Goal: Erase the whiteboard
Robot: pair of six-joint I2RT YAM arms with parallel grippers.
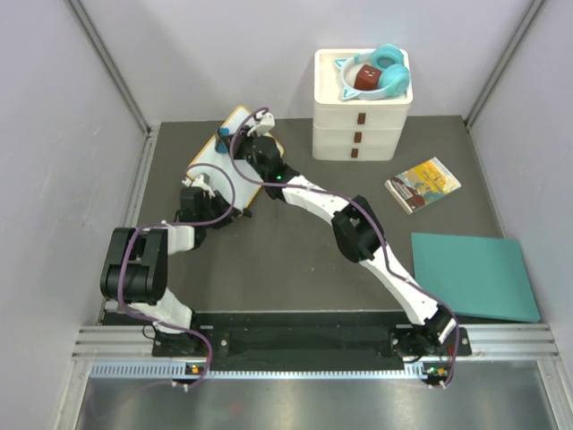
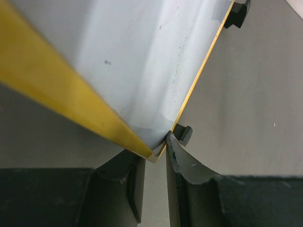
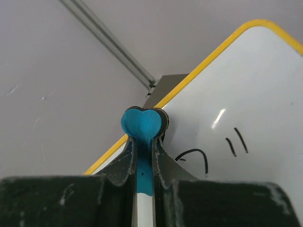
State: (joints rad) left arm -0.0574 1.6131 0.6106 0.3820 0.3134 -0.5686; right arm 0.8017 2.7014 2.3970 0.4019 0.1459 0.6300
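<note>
Looking down from above, the whiteboard (image 1: pixel 210 154) lies at the back left of the table (image 1: pixel 295 269), and both arms cover much of it, so only slivers of white and the yellow rim show. The left gripper (image 2: pixel 155 158) pinches the board's near corner between its two dark fingers (image 2: pixel 189 172). A small black stand foot (image 2: pixel 184 134) sits just beside them, and its camera sees only a slanted, glare-washed stretch of the board. The right gripper (image 3: pixel 142 142) is clamped tight on a blue piece (image 3: pixel 142 124) with a heart-shaped end. The rest of that piece is buried between the fingers, so I cannot tell what it is, or whether it touches the board. Beside it a few black strokes (image 3: pixel 236 141) mark the white surface, partly cut off by the gripper body. Further right stand a white drawer unit (image 1: pixel 362 121) with teal headphones (image 1: pixel 387 72) on top, a booklet (image 1: pixel 423 184) and a teal sheet (image 1: pixel 474 273).
</note>
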